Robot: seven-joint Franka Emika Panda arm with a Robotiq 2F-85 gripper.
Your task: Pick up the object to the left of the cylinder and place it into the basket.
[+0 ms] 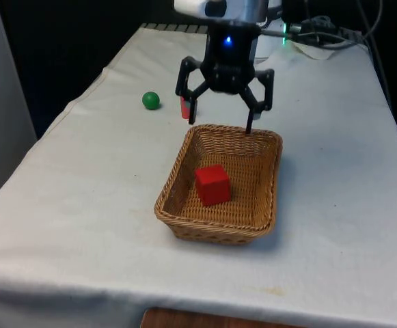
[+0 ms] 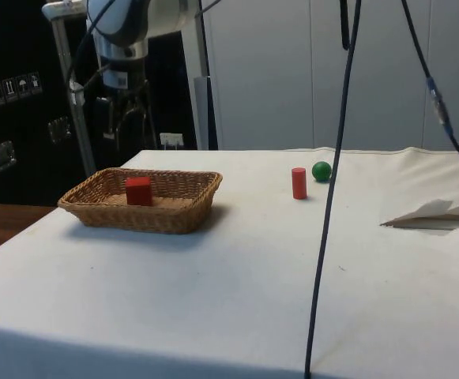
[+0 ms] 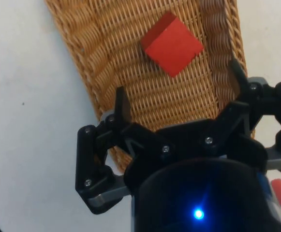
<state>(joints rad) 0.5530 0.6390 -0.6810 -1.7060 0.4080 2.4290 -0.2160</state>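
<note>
A smooth red cube (image 1: 212, 184) lay in the woven wicker basket (image 1: 178, 219); the gripper (image 1: 222, 117) hung above its far rim, fingers spread and empty.

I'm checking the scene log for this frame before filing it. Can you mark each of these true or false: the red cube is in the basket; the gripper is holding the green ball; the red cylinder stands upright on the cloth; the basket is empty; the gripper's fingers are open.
1. The red cube lies in the basket. True.
2. The gripper holds the green ball. False: the ball sits on the cloth, apart from the gripper.
3. The red cylinder stands upright on the cloth. True.
4. The basket is empty. False: the cube is inside it.
5. The gripper's fingers are open. True: nothing is between them.
</note>
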